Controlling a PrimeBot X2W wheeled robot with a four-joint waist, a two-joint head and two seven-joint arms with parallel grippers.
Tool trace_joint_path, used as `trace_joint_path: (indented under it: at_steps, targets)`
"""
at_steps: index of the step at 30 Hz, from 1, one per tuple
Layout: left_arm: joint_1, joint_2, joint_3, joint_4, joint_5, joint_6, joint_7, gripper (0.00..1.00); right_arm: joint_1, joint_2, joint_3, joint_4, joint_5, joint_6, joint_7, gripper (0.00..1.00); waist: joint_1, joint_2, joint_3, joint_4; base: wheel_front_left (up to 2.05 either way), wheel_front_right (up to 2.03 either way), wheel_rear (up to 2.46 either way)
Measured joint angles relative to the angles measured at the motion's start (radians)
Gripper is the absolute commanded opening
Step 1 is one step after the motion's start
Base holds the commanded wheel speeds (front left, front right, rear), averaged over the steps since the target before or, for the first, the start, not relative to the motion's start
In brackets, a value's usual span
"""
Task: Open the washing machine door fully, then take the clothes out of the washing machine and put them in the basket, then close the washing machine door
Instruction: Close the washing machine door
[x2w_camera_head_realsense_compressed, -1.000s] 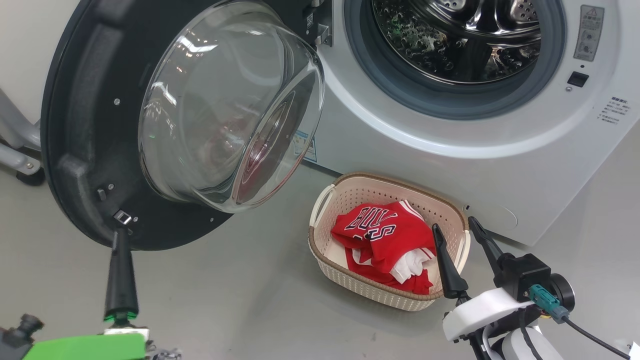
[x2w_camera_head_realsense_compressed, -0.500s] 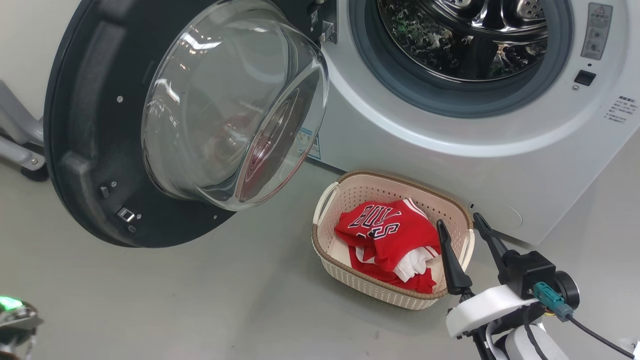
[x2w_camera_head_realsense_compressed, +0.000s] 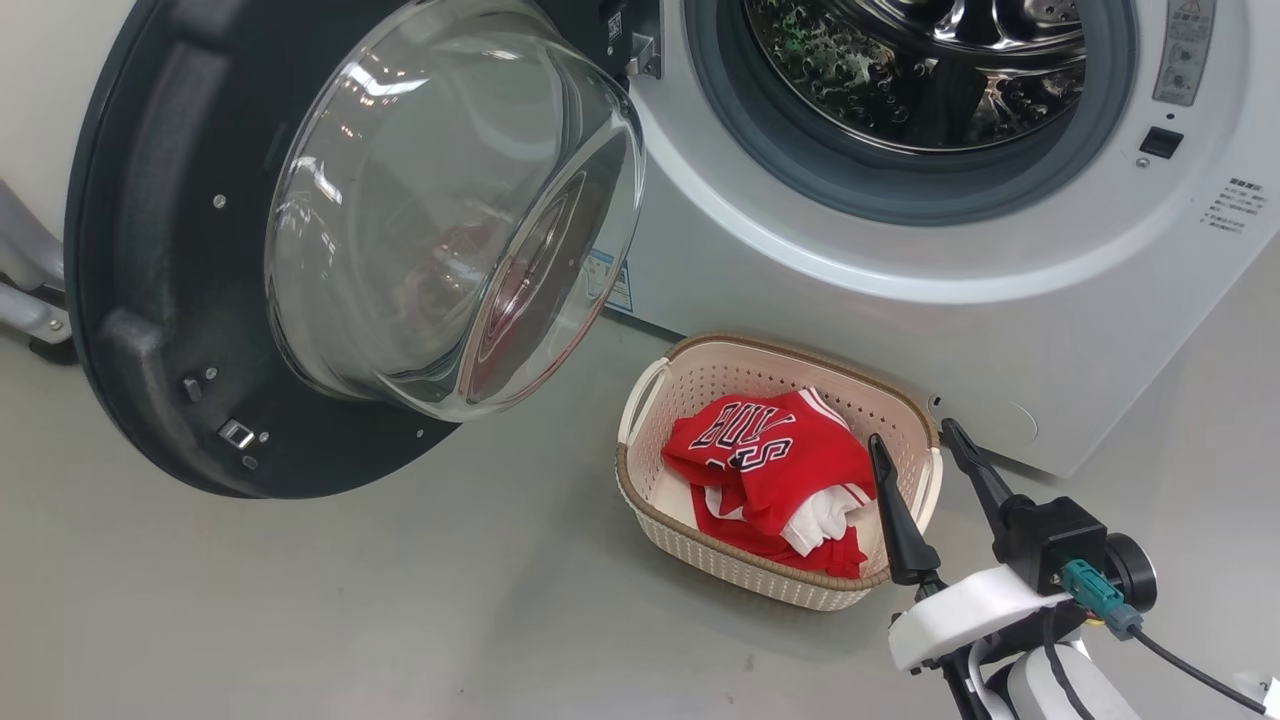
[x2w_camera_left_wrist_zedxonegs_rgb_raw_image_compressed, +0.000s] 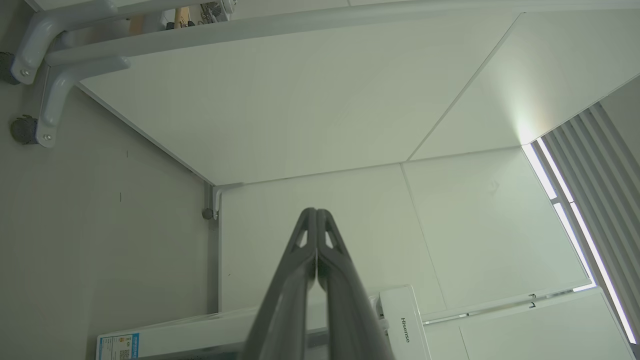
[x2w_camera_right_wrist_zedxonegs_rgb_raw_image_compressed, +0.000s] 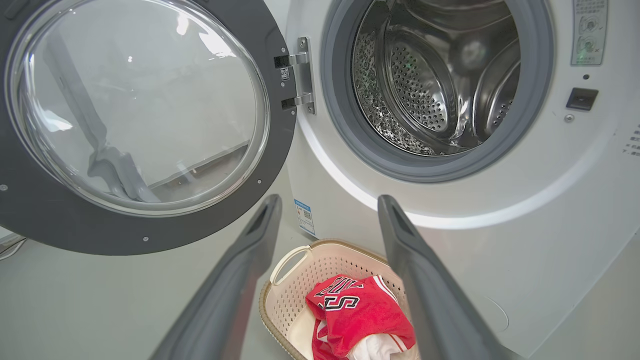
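Note:
The washing machine door (x2w_camera_head_realsense_compressed: 130, 250) stands swung open to the left, its glass bowl (x2w_camera_head_realsense_compressed: 450, 210) bulging toward me. The washing machine (x2w_camera_head_realsense_compressed: 900, 330) shows a bare steel drum (x2w_camera_right_wrist_zedxonegs_rgb_raw_image_compressed: 430, 90). On the floor in front sits the basket (x2w_camera_head_realsense_compressed: 650, 500), holding the red clothes (x2w_camera_head_realsense_compressed: 770, 460) with "BULLS" lettering. My right gripper (x2w_camera_head_realsense_compressed: 912, 435) hovers open and empty at the basket's right rim; in the right wrist view its fingers (x2w_camera_right_wrist_zedxonegs_rgb_raw_image_compressed: 328, 200) frame the basket (x2w_camera_right_wrist_zedxonegs_rgb_raw_image_compressed: 285, 295) and the clothes (x2w_camera_right_wrist_zedxonegs_rgb_raw_image_compressed: 360, 315). My left gripper (x2w_camera_left_wrist_zedxonegs_rgb_raw_image_compressed: 316, 212) is shut on nothing, pointing at a white wall.
A grey metal frame leg with a caster (x2w_camera_head_realsense_compressed: 25, 310) stands at the far left behind the door. A blue sticker (x2w_camera_head_realsense_compressed: 600, 275) marks the machine's lower front. The left wrist view holds a white Hisense appliance (x2w_camera_left_wrist_zedxonegs_rgb_raw_image_compressed: 405, 325) and frame legs (x2w_camera_left_wrist_zedxonegs_rgb_raw_image_compressed: 30, 75).
My left gripper, which stood by the door's lower edge near the latch, has dropped out of the head view. The door and right gripper keep their places; the camera shifted slightly.

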Motion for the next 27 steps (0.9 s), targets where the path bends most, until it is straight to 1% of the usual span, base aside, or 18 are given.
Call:
trace_joint_path:
  at_steps: [3, 7, 14, 23, 27]
  targets:
    - [-0.013, 0.042, -0.009, 0.063, -0.006, 0.006, 0.036, 0.00, -0.001, 0.000, 0.002, -0.001, -0.001, 0.000, 0.001, 1.00, 0.0000, 0.0000, 0.003, -0.009, 0.00, 0.00, 0.00]
    - [-0.023, 0.078, -0.032, 0.132, -0.008, 0.014, 0.080, 0.00, -0.007, 0.000, 0.008, -0.003, -0.001, 0.000, 0.007, 1.00, 0.0000, 0.0000, 0.008, -0.020, 0.00, 0.00, 0.00]
    - [-0.056, 0.131, -0.121, 0.195, -0.008, 0.014, 0.169, 0.00, -0.020, 0.000, 0.010, -0.005, -0.001, 0.001, 0.010, 1.00, 0.0000, 0.0000, 0.018, -0.043, 0.00, 0.00, 0.00]
    - [-0.091, 0.147, -0.213, 0.239, -0.008, 0.014, 0.271, 0.00, -0.026, -0.001, 0.008, -0.005, -0.001, 0.009, 0.012, 1.00, 0.0000, 0.0000, 0.025, -0.067, 0.00, 0.00, 0.00]
    - [-0.102, 0.149, -0.225, 0.259, -0.008, 0.014, 0.295, 0.00, -0.027, -0.001, 0.008, -0.007, -0.001, 0.009, 0.012, 1.00, 0.0000, 0.0000, 0.030, -0.074, 0.00, 0.00, 0.00]
